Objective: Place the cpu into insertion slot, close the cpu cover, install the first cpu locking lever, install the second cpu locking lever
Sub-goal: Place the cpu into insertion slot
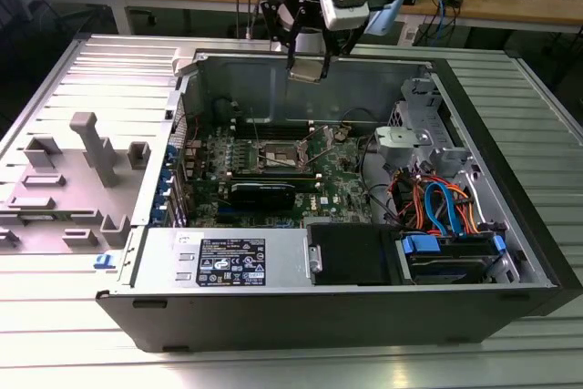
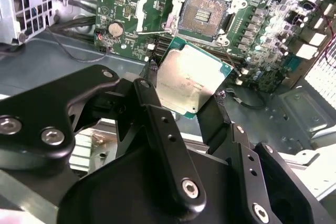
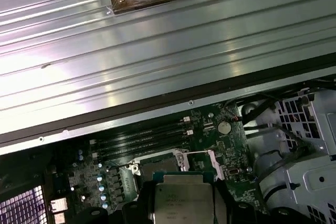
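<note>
- Because the computer case (image 1: 273,266) lies open-side up on the ribbed table (image 1: 82,334), everything inside it faces upward and can be reached from above.
- The green circuit board (image 1: 342,179) sits on the case floor, towards the far wall in the exterior view.
- The gripper (image 1: 308,68) hangs above that far wall, high over the board, likely so that what it carries clears the wall.
- The socket (image 2: 202,14) lies near the middle of the board and is bare, its contact field uncovered.
- The cover (image 2: 176,3) appears swung back beside the socket, which leaves the opening free.
- The chip (image 2: 191,77) is pinched by two opposite edges between the black fingers (image 2: 149,90), silver top towards the wrist. It is held flat and roughly level, probably to meet the socket squarely. The chip is well apart from the socket and not yet seated.
</note>
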Available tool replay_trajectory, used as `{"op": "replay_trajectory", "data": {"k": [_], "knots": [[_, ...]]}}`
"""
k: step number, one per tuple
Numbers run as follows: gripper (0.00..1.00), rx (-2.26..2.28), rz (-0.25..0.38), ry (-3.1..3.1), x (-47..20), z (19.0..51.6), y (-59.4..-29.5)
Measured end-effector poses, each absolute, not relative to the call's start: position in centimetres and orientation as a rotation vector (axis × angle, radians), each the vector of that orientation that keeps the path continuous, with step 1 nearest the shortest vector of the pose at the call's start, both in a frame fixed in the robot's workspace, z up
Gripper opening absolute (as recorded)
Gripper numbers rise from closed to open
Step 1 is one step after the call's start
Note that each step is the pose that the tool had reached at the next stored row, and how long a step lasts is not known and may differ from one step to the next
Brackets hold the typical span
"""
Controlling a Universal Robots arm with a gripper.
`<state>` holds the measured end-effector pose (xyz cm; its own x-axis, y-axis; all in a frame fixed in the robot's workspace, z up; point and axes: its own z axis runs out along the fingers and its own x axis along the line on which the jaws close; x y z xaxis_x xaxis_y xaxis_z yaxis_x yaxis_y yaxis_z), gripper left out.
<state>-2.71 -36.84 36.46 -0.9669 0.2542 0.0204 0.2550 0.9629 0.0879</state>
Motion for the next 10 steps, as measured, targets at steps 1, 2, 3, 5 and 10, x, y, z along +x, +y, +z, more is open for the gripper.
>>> {"op": "replay_trajectory", "data": {"k": [1, 2, 3, 5, 10], "knots": [[0.55, -0.437, -0.141, -3.100, -2.71, 36.44, -36.84], [0.55, -0.460, -0.141, -3.097, -2.71, 36.42, -36.84], [0.55, -0.476, -0.141, -3.095, -2.71, 36.39, -36.84], [0.55, -0.514, -0.141, -3.090, -2.70, 36.31, -36.84], [0.55, -0.544, -0.141, -3.086, -2.70, 36.19, -37.41]]}}
